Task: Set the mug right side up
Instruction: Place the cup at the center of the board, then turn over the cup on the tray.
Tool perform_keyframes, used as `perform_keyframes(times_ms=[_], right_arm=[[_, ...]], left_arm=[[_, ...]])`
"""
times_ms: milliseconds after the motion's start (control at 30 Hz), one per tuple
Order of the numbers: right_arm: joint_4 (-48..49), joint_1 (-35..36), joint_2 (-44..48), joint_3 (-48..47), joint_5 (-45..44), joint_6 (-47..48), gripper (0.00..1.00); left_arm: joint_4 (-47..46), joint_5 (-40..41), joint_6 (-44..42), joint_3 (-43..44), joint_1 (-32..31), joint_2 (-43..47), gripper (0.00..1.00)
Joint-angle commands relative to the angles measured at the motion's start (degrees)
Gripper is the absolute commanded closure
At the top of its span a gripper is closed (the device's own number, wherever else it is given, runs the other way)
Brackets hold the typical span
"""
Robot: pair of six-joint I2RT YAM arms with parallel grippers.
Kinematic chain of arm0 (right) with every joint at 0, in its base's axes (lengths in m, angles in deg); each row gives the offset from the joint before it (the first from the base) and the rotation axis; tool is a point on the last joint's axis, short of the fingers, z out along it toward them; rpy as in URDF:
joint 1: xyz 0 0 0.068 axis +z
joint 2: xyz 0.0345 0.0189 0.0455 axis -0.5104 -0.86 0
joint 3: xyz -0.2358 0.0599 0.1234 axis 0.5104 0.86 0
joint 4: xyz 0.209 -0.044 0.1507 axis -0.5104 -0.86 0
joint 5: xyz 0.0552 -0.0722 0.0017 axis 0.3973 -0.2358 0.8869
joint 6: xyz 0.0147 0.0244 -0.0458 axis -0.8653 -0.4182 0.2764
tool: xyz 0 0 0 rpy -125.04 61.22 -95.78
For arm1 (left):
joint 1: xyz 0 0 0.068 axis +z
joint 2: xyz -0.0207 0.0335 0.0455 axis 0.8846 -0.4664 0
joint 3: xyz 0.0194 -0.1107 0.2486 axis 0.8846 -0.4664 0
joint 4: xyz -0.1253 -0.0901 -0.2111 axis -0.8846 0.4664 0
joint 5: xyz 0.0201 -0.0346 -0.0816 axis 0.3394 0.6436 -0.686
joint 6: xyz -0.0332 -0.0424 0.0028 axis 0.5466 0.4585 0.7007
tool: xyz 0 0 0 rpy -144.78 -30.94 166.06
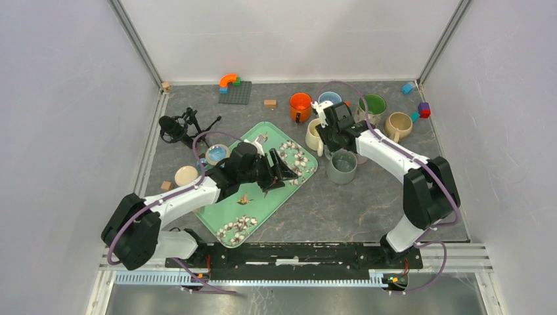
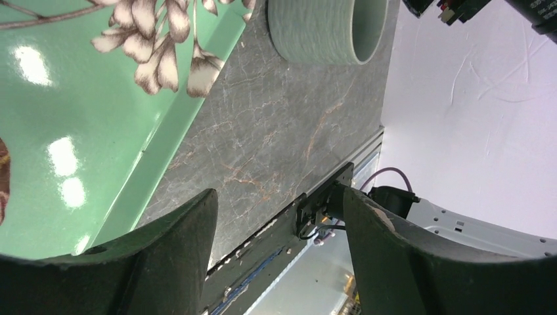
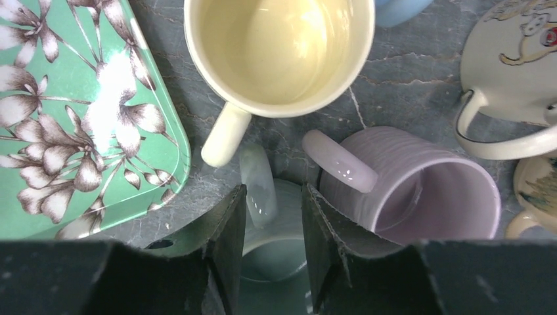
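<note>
A grey-green ribbed mug (image 1: pixel 342 166) stands mouth up on the table just right of the tray. It also shows in the left wrist view (image 2: pixel 326 29) and the right wrist view (image 3: pixel 276 262). My right gripper (image 1: pixel 332 139) hovers over its far rim. In the right wrist view the right gripper (image 3: pixel 274 197) has its jaws a little apart and grips nothing. The mug's handle (image 3: pixel 256 187) lies beside the left finger. My left gripper (image 1: pixel 284 169) is wide open and empty over the tray's right edge; it also shows in its own wrist view (image 2: pixel 279 216).
A green floral tray (image 1: pixel 226 210) lies mid-table. A cream mug (image 3: pixel 279 52) and a lilac ribbed mug (image 3: pixel 420 190) crowd the grey-green one. Orange (image 1: pixel 300 106), blue (image 1: pixel 330 98), green-lined (image 1: pixel 373 105) and beige (image 1: pixel 399 125) mugs stand behind. A small tripod (image 1: pixel 180 125) and two small bowls (image 1: pixel 187 174) are on the left.
</note>
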Motion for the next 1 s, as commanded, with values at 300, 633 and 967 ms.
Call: perform_keyframes(times_ms=[300, 633, 967], right_arm=[[1.46, -0.25, 17.00, 1.50, -2.24, -3.59, 0.06], [11.89, -0.23, 27.34, 11.11, 7.01, -9.68, 0.02], [15.94, -0.29, 29.80, 14.79, 12.14, -12.38, 0.02]], left_arm=[[15.12, 11.56, -10.73, 7.63, 0.42, 10.29, 0.08], [35.36, 34.42, -15.54, 13.97, 1.42, 18.94, 0.00], [48.31, 46.28, -18.44, 19.27, 9.30, 20.12, 0.00]])
